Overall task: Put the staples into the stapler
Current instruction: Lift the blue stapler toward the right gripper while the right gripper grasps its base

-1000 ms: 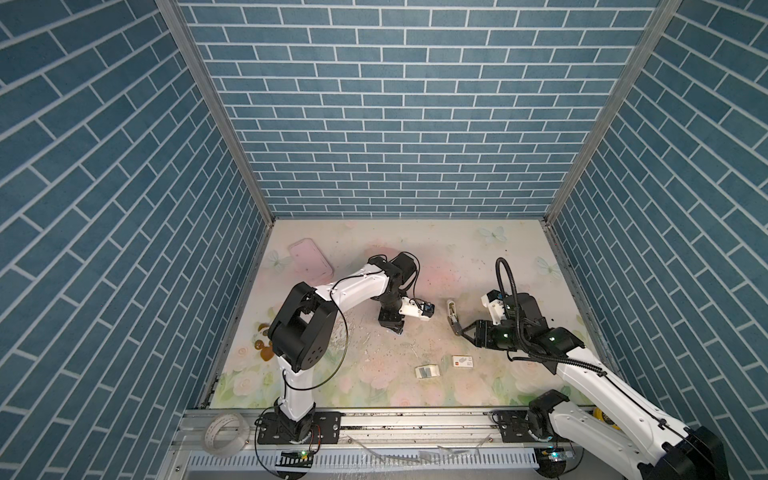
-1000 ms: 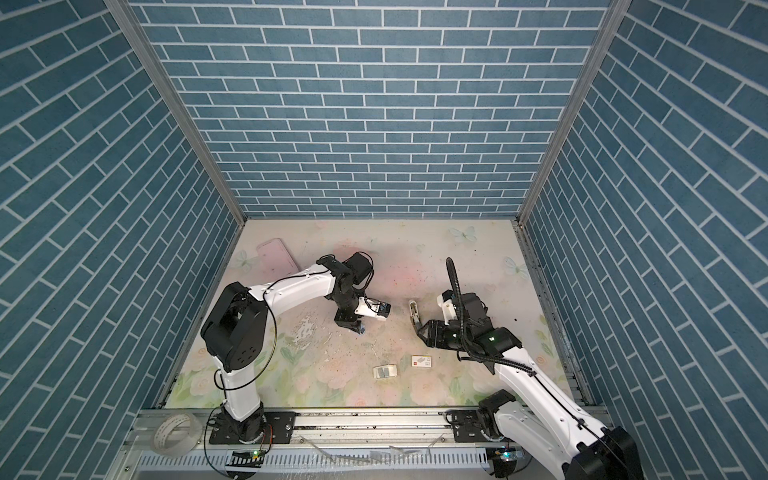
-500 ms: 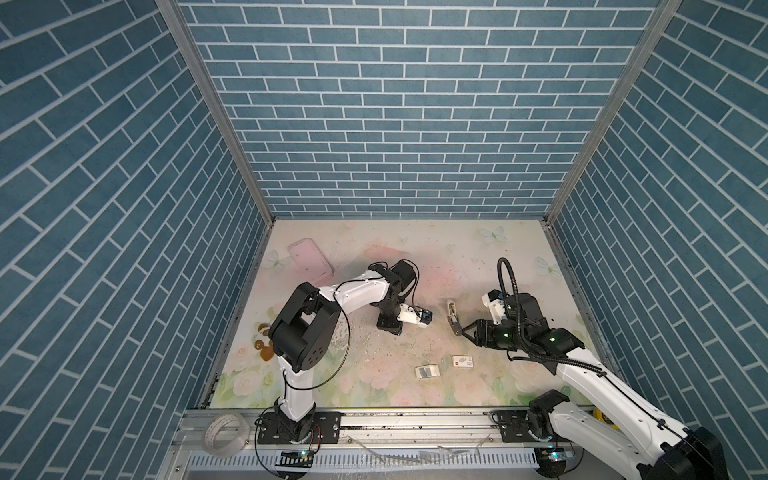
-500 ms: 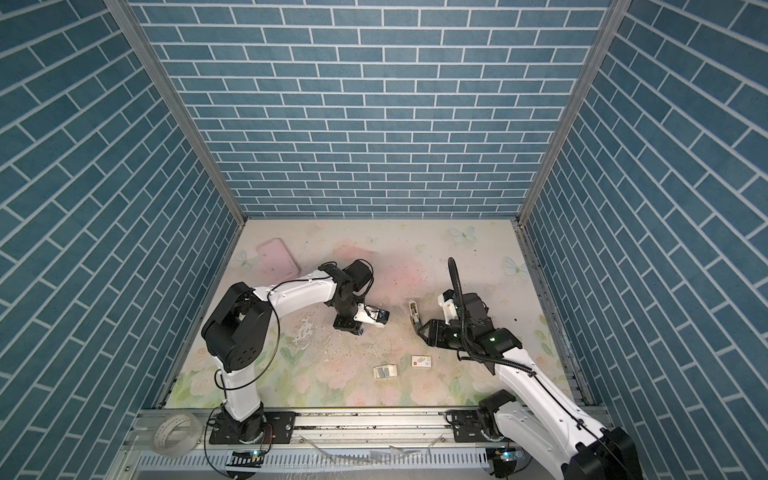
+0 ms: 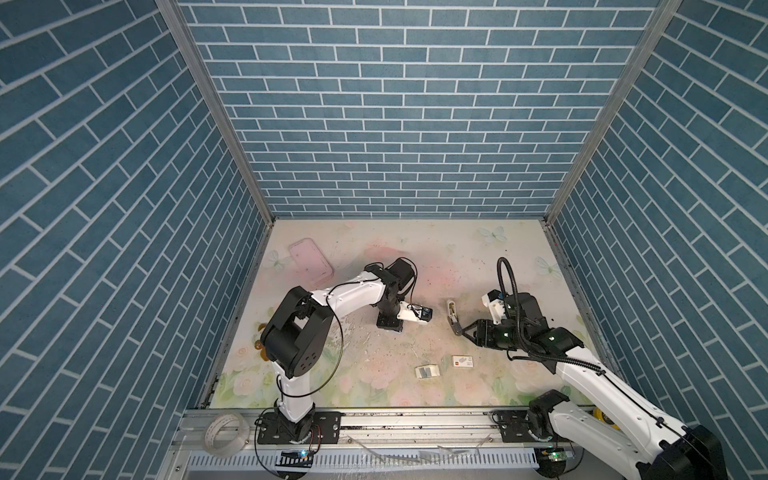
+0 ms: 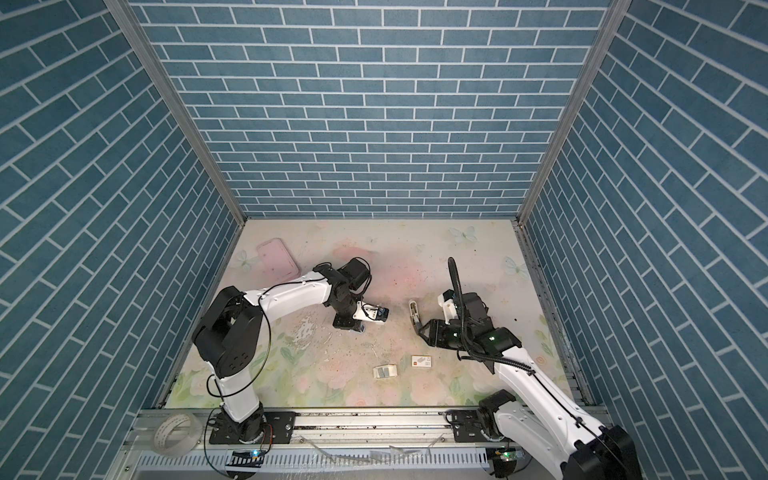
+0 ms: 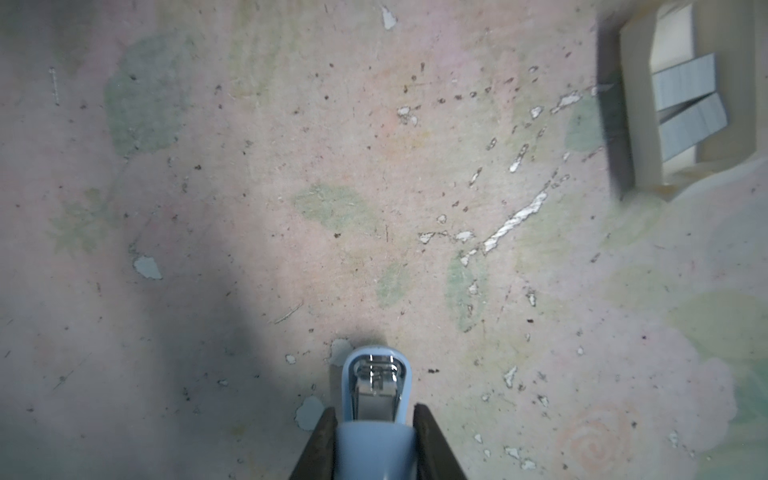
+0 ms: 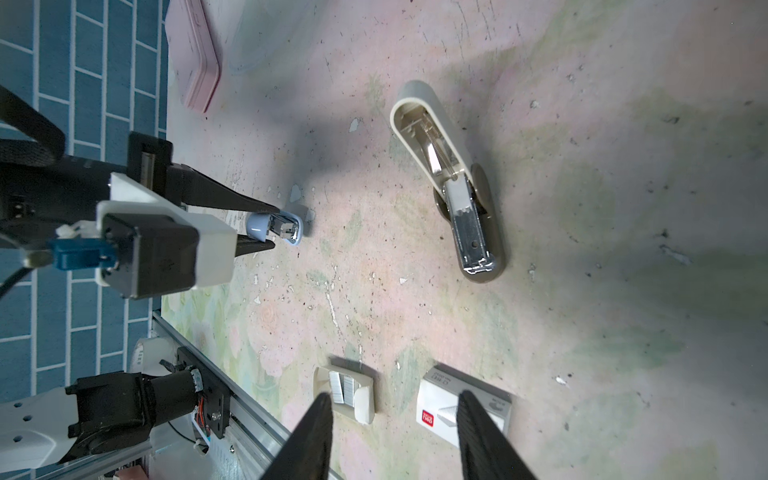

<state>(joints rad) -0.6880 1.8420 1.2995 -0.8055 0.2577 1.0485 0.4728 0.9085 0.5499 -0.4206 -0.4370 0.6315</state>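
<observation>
Mid-tabletop (image 5: 415,249), the left tool (image 7: 374,409) has just clamped the blue stapler (image 7: 376,374), steadying it for loading; the right tool (image 8: 394,395) hangs with jaws apart; staples (image 8: 343,386) lie untouched near the front edge.

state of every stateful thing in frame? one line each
left gripper: shut on blue stapler
right gripper: open, empty
beige stapler: hinged open, lying on table
staples: two strips in open white tray, untouched
white sleeve: flat on table, apart from tray
pink case: closed
</observation>
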